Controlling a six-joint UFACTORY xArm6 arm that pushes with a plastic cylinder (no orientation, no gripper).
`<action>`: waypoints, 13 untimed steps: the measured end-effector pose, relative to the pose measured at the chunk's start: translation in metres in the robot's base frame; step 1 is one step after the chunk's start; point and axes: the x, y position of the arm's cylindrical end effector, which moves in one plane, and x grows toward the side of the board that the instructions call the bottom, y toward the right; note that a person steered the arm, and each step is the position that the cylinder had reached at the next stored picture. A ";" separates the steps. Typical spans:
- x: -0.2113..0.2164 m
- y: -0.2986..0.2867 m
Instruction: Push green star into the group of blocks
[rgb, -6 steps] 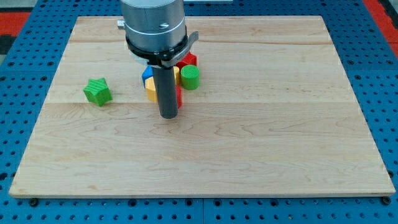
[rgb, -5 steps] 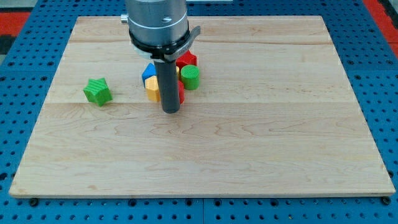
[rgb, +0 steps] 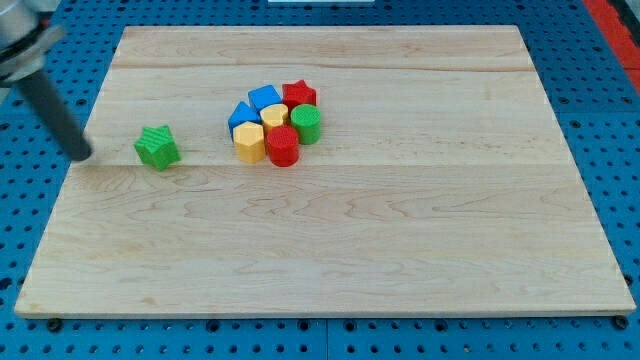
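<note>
The green star (rgb: 157, 147) lies alone on the wooden board (rgb: 400, 230), left of centre. My tip (rgb: 82, 155) rests at the board's left edge, a short way to the left of the green star and not touching it. The group of blocks sits right of the star: a blue block (rgb: 264, 97), a second blue block (rgb: 241, 115), a red star (rgb: 299, 95), a green cylinder (rgb: 306, 124), a yellow block (rgb: 274, 115), a yellow hexagon (rgb: 249, 141) and a red cylinder (rgb: 283, 145), all packed together.
The board lies on a blue pegboard table (rgb: 620, 150). A red patch (rgb: 25, 25) shows at the view's top right corner.
The arm has swung from in front of the group far to the left; my tip now stands left of the green star. The blocks have not moved.
</note>
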 end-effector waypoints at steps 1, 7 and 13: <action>-0.009 0.038; 0.079 0.087; 0.128 0.130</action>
